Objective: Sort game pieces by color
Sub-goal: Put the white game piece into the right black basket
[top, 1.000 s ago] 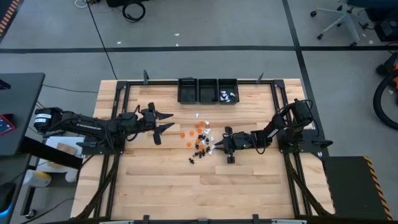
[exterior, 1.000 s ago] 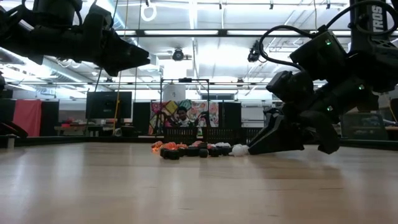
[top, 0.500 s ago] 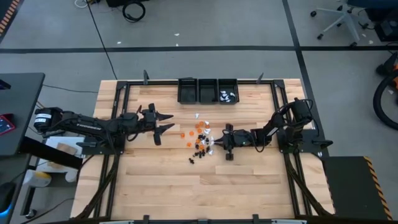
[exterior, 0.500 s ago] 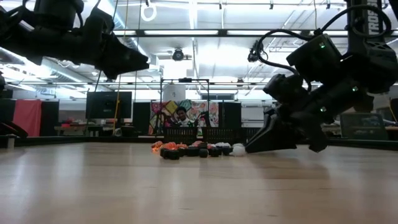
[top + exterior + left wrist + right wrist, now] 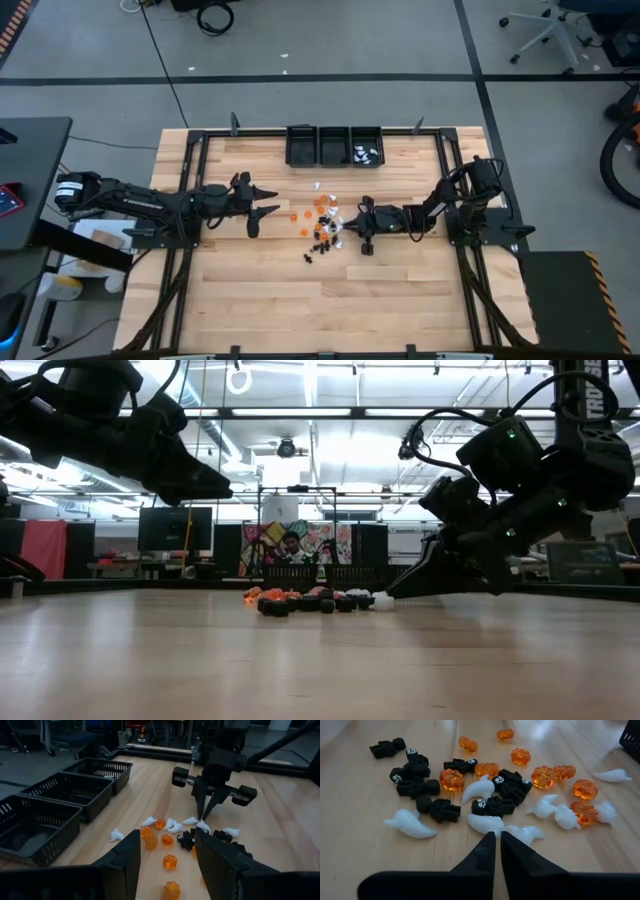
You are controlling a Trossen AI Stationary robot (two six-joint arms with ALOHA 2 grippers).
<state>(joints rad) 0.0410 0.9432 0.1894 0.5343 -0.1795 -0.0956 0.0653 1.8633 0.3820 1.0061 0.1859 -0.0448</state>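
My right gripper (image 5: 347,224) closed at 3 o'clock edge of tiny orange, black, white plastic game pieces (image 5: 322,225) at table (image 5: 270,290) centre; whether white piece caught, cannot tell. Step: picking white. Next: lift, carry toward 12 o'clock black mesh bins (image 5: 334,146). Left gripper (image 5: 262,200) open, waiting at 9 o'clock.

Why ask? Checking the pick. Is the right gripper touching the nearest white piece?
Cannot tell: right wrist view puts the right gripper beside the white piece, contact unclear.
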